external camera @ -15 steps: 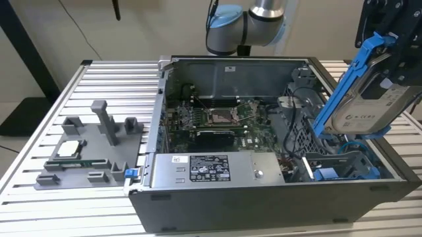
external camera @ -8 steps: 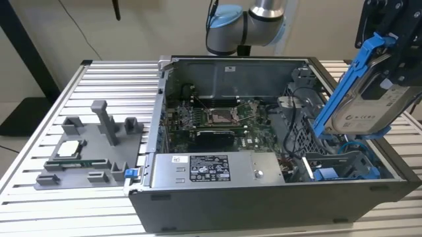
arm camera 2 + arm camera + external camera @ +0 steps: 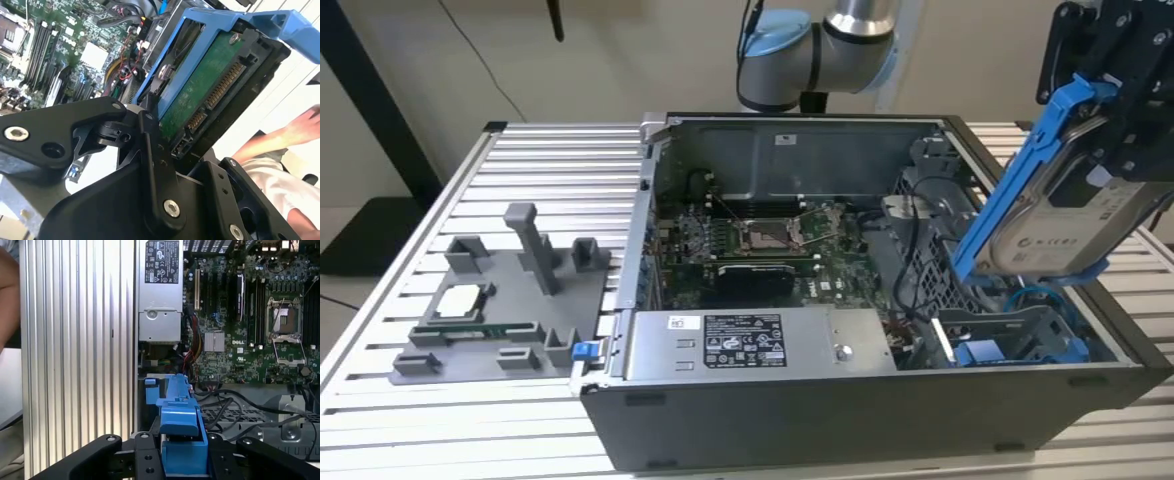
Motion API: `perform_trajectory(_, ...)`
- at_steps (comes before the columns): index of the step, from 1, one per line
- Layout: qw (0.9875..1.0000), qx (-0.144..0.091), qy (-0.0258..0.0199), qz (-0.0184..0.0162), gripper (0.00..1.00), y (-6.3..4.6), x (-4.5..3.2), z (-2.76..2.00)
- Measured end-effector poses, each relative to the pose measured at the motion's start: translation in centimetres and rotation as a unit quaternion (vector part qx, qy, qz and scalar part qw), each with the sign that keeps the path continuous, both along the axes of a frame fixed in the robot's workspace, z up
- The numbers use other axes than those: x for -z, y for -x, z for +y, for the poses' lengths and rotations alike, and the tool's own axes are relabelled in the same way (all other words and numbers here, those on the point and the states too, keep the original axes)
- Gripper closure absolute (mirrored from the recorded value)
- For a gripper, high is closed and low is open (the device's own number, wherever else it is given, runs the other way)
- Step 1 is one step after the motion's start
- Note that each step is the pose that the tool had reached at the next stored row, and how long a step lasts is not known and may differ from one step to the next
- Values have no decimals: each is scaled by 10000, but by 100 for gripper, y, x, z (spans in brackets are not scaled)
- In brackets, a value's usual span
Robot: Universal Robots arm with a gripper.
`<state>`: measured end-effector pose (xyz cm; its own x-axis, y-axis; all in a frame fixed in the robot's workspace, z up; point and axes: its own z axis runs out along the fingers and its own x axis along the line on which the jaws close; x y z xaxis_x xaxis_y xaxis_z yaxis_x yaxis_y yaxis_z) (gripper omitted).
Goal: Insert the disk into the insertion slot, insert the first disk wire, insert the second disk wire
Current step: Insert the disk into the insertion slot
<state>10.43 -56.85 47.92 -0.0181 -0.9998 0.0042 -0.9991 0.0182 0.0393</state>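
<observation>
My gripper (image 3: pixel 1110 120) is shut on the disk (image 3: pixel 1051 225), a silver-grey drive in a blue carrier frame. The disk hangs tilted, high over the front corner of the open computer case at the exterior view's right. Below it lies the insertion slot (image 3: pixel 1007 338), a grey bay with blue rails, apart from the disk. In the second wrist view the disk's green circuit board (image 3: pixel 200 92) and connectors face the camera between the black fingers (image 3: pixel 150 145). The carrier (image 3: pixel 180 412) shows edge-on in the first wrist view, with my gripper (image 3: pixel 182 457) clamped around it.
The case holds a motherboard (image 3: pixel 767 240), a grey labelled power supply (image 3: pixel 754 342) and dark cables by a perforated cage (image 3: pixel 927 225). A grey fixture (image 3: pixel 494 300) with small parts sits on the slatted table (image 3: pixel 547 160). A person's arm (image 3: pixel 292 132) is beside the case.
</observation>
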Motion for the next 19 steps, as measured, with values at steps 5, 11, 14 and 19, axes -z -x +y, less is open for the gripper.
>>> perform_trajectory(5, 10000, 0, -1, 0, 100, -7, 51, -5)
perform_trajectory(11, 10000, 0, 0, 0, 100, -27, 104, -17)
perform_trajectory(14, 10000, 0, 0, 0, 100, -36, 129, -22)
perform_trajectory(19, 10000, 1, 0, 0, 100, -50, 171, -25)
